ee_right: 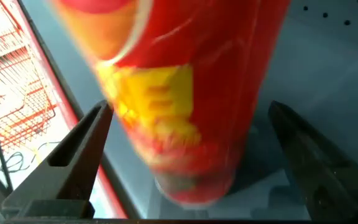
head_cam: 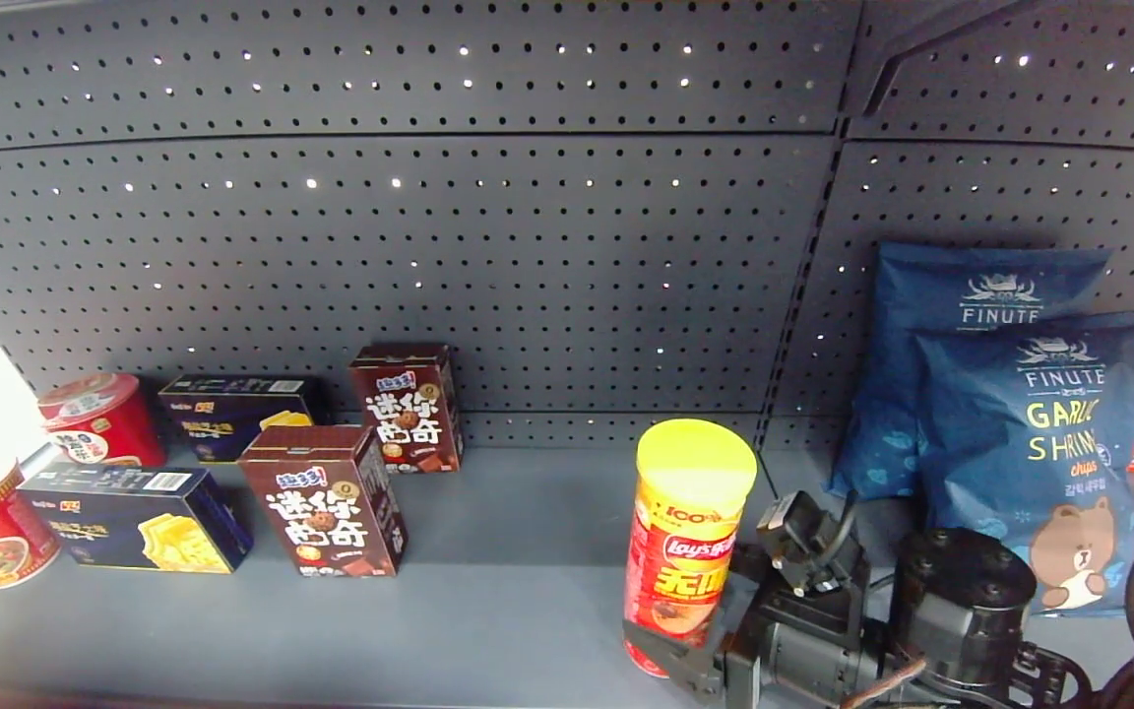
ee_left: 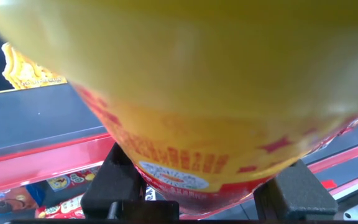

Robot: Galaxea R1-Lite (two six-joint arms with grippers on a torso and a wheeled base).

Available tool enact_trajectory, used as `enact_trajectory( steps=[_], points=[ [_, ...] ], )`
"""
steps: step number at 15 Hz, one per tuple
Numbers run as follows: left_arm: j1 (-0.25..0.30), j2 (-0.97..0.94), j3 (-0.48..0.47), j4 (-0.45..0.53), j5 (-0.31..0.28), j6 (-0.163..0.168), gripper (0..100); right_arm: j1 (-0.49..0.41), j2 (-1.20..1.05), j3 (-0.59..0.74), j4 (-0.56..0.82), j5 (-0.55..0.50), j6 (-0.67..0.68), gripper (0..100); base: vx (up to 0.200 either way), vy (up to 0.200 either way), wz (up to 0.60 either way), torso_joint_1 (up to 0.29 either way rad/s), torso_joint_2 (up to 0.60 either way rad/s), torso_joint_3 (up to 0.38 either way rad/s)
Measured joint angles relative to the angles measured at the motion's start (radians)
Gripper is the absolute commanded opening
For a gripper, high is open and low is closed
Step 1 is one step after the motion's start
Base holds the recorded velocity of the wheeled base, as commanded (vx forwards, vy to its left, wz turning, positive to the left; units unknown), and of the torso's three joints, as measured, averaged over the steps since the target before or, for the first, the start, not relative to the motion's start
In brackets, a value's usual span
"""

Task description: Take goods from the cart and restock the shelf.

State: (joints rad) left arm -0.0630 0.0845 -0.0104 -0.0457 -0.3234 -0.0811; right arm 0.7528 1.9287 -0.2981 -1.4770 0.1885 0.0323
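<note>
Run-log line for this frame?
right gripper: open around chip can, upright on shelf | left gripper: shut on second can

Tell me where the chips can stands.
Head view: the chips can stands on the shelf, right of centre, between a brown box and a blue bag.

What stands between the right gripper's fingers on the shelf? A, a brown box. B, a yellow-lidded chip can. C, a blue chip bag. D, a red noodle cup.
B: the chip can stands upright on the shelf, between the fingers of the open right gripper.
</note>
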Motion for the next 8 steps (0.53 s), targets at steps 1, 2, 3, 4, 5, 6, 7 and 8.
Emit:
enact_trajectory(
  steps=[1, 2, 3, 4, 5, 6, 7, 8],
  points=[
    [0.000, 0.000, 0.000, 0.000, 0.000, 0.000, 0, 0.000, -0.024, 0.022, 0.000, -0.002, 0.000, 100, 0.000, 0.000, 0.00, 0.000, 0.00, 0.000],
    [0.000, 0.000, 0.000, 0.000, 0.000, 0.000, 0, 0.000, -0.056, 0.051, 0.000, -0.002, -0.001, 100, 0.000, 0.000, 0.00, 0.000, 0.00, 0.000],
    [0.000, 0.000, 0.001, 0.000, 0.000, 0.001, 0, -0.001, -0.097, 0.087, 0.000, -0.003, -0.001, 100, 0.000, 0.000, 0.00, 0.000, 0.00, 0.000],
    [0.000, 0.000, 0.001, 0.000, -0.001, 0.001, 0, -0.003, -0.152, 0.129, 0.001, -0.003, -0.002, 100, 0.000, 0.000, 0.00, 0.000, 0.00, 0.000],
    [0.000, 0.000, 0.001, 0.000, -0.002, 0.002, 0, -0.009, -0.211, 0.172, 0.003, -0.003, -0.005, 100, 0.000, 0.000, 0.00, 0.000, 0.00, 0.000],
    [0.000, 0.000, 0.001, 0.000, -0.003, 0.004, 0, -0.017, -0.278, 0.208, 0.013, -0.002, -0.009, 100, 0.000, 0.000, 0.00, 0.000, 0.00, 0.000],
    [0.000, 0.000, 0.001, 0.000, -0.006, 0.005, 0, -0.028, -0.359, 0.236, 0.054, -0.002, -0.015, 100, 0.000, 0.000, 0.00, 0.000, 0.00, 0.000],
    [0.000, 0.000, 0.001, 0.000, -0.010, 0.006, 0, -0.038, -0.440, 0.249, 0.118, -0.002, -0.021, 100, 0.000, 0.000, 0.00, 0.000, 0.00, 0.000]
  ],
)
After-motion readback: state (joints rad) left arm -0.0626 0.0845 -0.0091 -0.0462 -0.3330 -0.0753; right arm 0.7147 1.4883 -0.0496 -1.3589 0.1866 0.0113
